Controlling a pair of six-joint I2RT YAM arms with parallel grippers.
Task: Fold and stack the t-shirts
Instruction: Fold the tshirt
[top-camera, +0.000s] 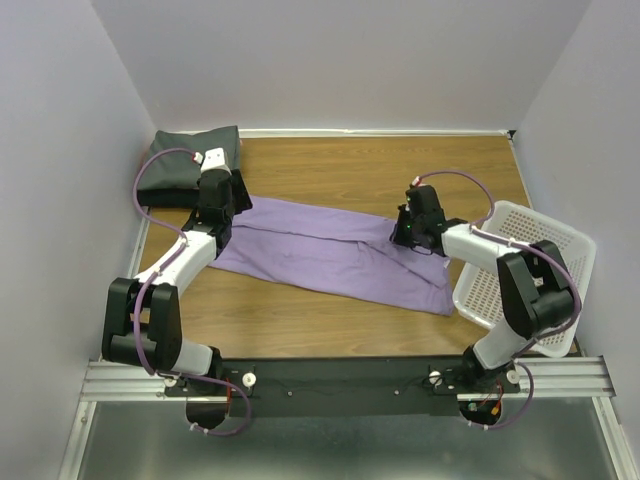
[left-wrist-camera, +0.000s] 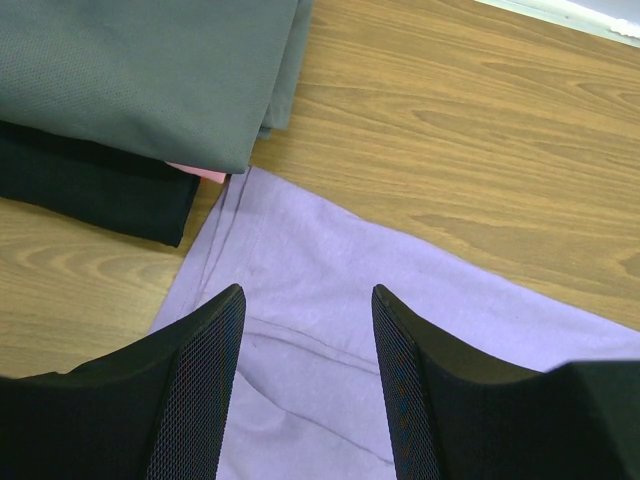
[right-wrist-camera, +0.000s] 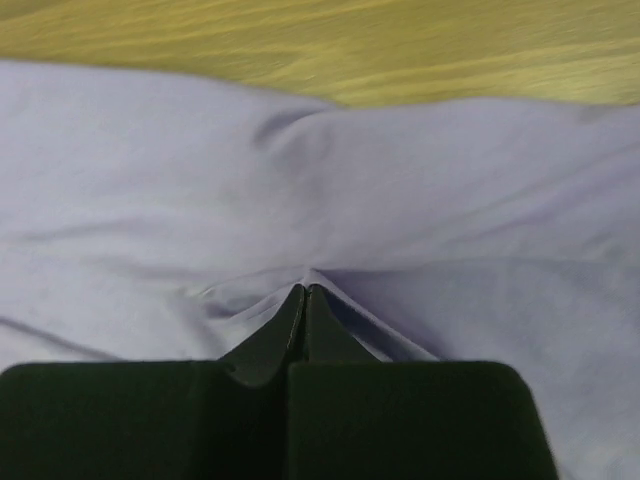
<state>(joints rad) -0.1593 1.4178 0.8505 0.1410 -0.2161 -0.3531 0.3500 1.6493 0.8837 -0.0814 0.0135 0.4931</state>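
A lavender t-shirt (top-camera: 330, 250) lies folded into a long strip across the middle of the wooden table. My left gripper (top-camera: 222, 200) is open over its far-left end, jaws spread above the cloth (left-wrist-camera: 330, 300) and holding nothing. My right gripper (top-camera: 408, 232) is shut on a pinch of the lavender cloth (right-wrist-camera: 307, 285) near the strip's right part. A folded dark grey t-shirt (top-camera: 190, 155) lies at the back left corner, on top of a black folded one (left-wrist-camera: 90, 185), with a pink edge (left-wrist-camera: 200, 172) just showing between them.
A white plastic mesh basket (top-camera: 525, 275) stands at the right edge, next to my right arm. White walls close in the table on three sides. Bare wood (top-camera: 380, 165) shows behind the shirt and in front of it.
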